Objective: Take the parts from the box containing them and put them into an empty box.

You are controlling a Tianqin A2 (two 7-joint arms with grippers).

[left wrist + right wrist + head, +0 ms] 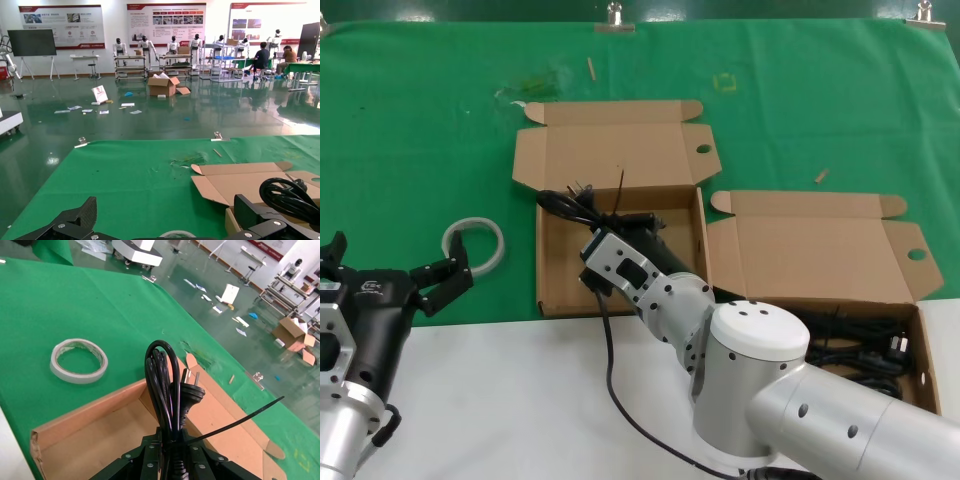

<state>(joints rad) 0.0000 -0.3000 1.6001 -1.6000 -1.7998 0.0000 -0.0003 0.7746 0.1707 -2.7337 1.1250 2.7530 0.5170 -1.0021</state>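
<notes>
Table [420,120]: green-covered at the far part, white along the near edge; carries both boxes and a tape roll.
Right arm: large silver body reaching from the near right, across the right box, into the left box.
Left arm: parked at the near left, clear of both boxes.
Right box [820,255]: brown cardboard, lid folded back, round-holed flap at its right; source box, black cables [860,350] lying inside, partly hidden by the right arm.
Left box [570,280]: brown cardboard, lid folded back, round-holed flap at its right; receiving box, floor bare apart from the bundle held over its far part.
Right tool [172,447]: clamped on one coiled bundle of cable, low over the left box, toward its far wall.
Held cable bundle [167,385]: black coil with a pronged plug beside the loop, bound by a thin tie whose tail sticks out sideways; loop overhanging the far left corner in the head view.
Left tool [435,283]: fingers spread wide, nothing between them, just beside the tape roll.
Tape roll [475,243]: pale ring flat on the green, left of the left box.
Step in hand: by judgement, placing; bundle carried over, not yet set down.
Next move: lowering so the coil rests fully inside the walls, parting the fingers, then returning for the remaining cables.
Risk: loop or tie tail catching on the far wall.
</notes>
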